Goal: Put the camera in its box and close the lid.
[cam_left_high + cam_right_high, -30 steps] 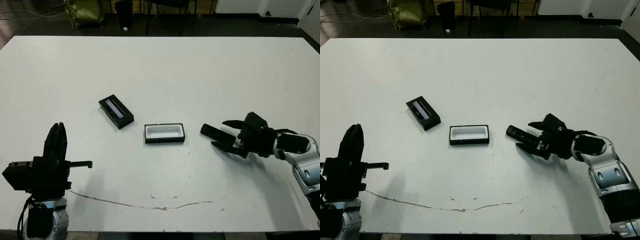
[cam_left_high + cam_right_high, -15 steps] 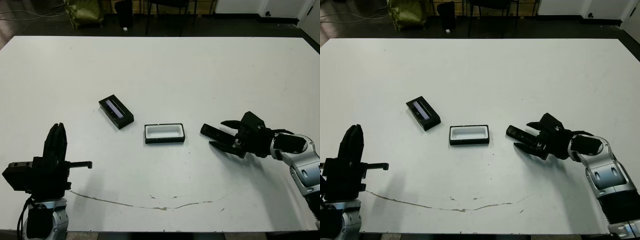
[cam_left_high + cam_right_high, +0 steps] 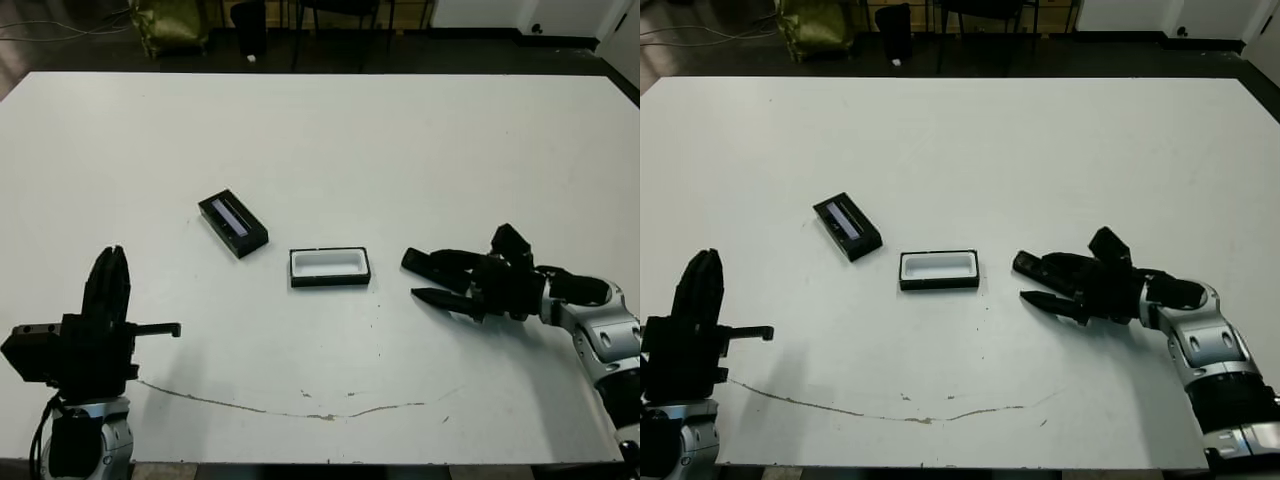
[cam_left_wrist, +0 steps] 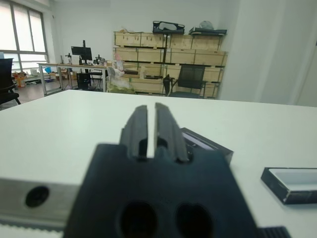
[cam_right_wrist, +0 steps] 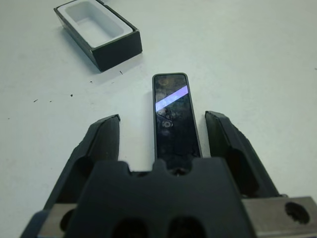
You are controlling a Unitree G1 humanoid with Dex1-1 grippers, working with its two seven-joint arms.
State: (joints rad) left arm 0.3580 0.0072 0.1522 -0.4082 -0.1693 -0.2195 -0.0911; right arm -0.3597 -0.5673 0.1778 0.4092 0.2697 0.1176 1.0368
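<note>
The camera (image 5: 174,114) has a glossy black face catching a bright reflection. The box (image 5: 99,32) has matt black walls and a smooth white lining. The lid (image 3: 232,222) carries a shiny pale strip. The table (image 3: 400,150) is matt white, scuffed near the front.

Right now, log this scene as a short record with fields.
camera: flat on the table, between the right gripper's spread fingers, not gripped
box: open, white lining bare, left of the camera
lid: off, lying apart, left of the box and farther back
right gripper: open
left gripper: shut, holding nothing, at the near left
</note>
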